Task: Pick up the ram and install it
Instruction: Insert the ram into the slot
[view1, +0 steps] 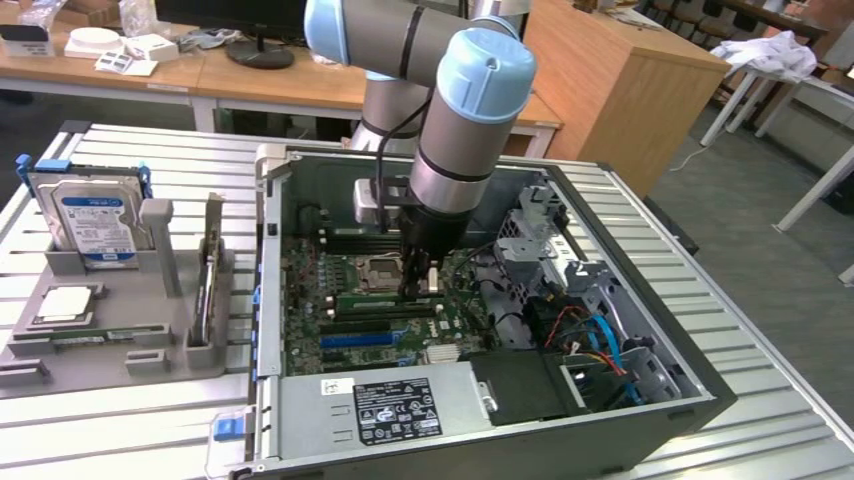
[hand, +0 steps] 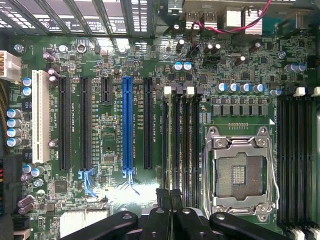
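Zero gap between the jaws, low over the memory slots (hand: 186, 145), aligned lengthwise, presumably for seating. Cannot tell whether pinching the ram.

Little text can be read: labels on the power supply (view1: 396, 410) and hard drive (view1: 94, 222), and most motherboard (hand: 107, 150) print, are too small.

We see a green motherboard (hand: 110, 150) with one blue slot (hand: 127, 125), a white slot (hand: 40, 122) and black slots (hand: 64, 122), plus a grey arm (view1: 447, 170) with pale blue caps (view1: 483, 62).
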